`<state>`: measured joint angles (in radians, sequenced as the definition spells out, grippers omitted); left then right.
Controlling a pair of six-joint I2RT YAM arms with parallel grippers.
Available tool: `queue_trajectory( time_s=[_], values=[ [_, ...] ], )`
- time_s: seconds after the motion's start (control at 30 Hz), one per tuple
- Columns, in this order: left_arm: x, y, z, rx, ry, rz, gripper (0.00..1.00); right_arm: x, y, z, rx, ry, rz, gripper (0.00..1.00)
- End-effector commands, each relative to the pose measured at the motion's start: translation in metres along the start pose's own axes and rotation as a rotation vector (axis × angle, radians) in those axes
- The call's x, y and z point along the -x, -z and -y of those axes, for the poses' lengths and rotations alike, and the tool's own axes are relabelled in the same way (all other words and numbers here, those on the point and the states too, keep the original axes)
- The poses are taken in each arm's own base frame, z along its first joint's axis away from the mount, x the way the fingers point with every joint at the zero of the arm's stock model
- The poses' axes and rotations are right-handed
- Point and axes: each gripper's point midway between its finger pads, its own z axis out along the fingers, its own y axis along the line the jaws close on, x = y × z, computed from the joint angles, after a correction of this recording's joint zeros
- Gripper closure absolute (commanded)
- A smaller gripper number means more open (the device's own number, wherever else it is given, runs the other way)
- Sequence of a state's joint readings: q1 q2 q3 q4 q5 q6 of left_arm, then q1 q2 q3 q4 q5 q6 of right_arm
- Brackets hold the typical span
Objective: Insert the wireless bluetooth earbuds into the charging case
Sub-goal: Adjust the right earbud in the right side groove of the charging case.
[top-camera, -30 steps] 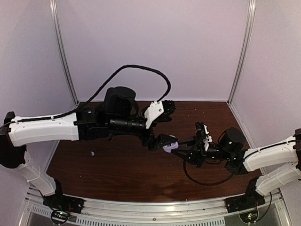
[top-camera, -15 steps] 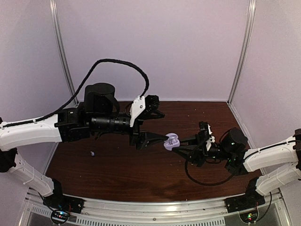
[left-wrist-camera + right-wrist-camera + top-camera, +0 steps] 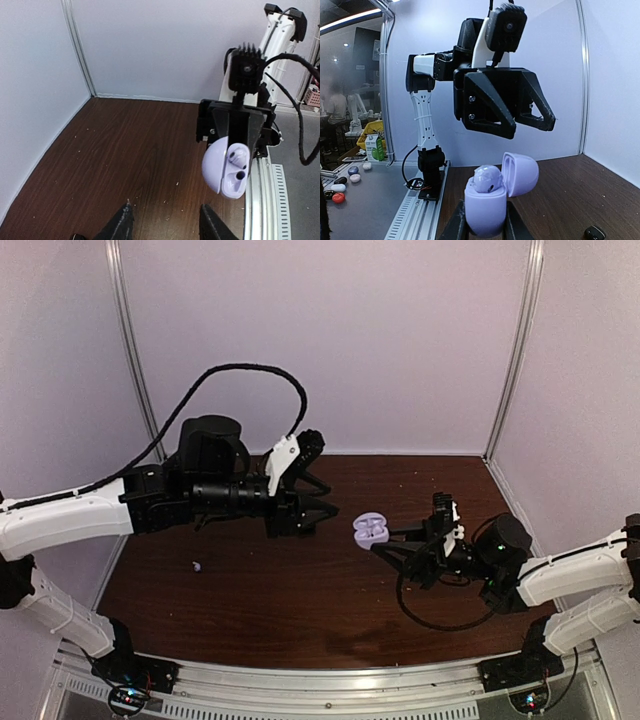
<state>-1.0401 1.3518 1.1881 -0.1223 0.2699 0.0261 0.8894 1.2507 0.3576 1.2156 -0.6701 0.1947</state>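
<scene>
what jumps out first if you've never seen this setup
The small round pale lavender plastic clamshell charging case, held open above mid-table by the right gripper, with one tiny lavender-white earbud seated inside. Facing it, the left gripper hangs open and empty; what may be the second earbud lies on the dark wooden table at left.

A robotics lab: pale panels (image 3: 320, 340) on aluminium posts (image 3: 137, 360) box in the wood-grain counter (image 3: 280, 590), and at nine o'clock a blurred person (image 3: 329, 107) shows beyond a prop-strewn grey bench (image 3: 370, 200).

Soft even light, faint sheen on the table (image 3: 350, 635), far left of right wrist view blurred.
</scene>
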Motion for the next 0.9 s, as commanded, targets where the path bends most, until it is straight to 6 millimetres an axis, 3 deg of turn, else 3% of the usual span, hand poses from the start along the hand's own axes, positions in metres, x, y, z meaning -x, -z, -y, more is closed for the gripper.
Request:
queue_trajectory(
  time_s=[0.0, 0.13, 0.27, 0.33, 0.43, 0.6, 0.87],
  values=[
    [-0.041, 0.018, -0.056, 0.166, 0.309, -0.067, 0.56, 0.008, 0.007, 0.015, -0.067, -0.006, 0.029, 1.00],
    [-0.101, 0.052, -0.088, 0.361, 0.590, -0.141, 0.57, 0.008, 0.013, 0.020, -0.094, 0.004, 0.018, 1.00],
    [-0.187, 0.101, -0.117, 0.653, 0.841, -0.304, 0.56, 0.006, 0.015, 0.024, -0.104, 0.000, 0.014, 1.00],
    [-0.225, 0.127, -0.124, 0.745, 0.968, -0.337, 0.56, 0.004, 0.015, 0.025, -0.105, -0.004, 0.012, 1.00],
    [-0.266, 0.155, -0.126, 0.855, 1.085, -0.341, 0.55, 0.003, 0.016, 0.025, -0.102, -0.010, 0.012, 1.00],
    [-0.307, 0.170, -0.125, 0.989, 1.110, -0.376, 0.53, 0.003, 0.016, 0.025, -0.104, -0.011, 0.011, 1.00],
    [-0.335, 0.186, -0.140, 1.162, 1.038, -0.339, 0.52, 0.002, 0.016, 0.027, -0.105, -0.015, 0.008, 1.00]
  ],
)
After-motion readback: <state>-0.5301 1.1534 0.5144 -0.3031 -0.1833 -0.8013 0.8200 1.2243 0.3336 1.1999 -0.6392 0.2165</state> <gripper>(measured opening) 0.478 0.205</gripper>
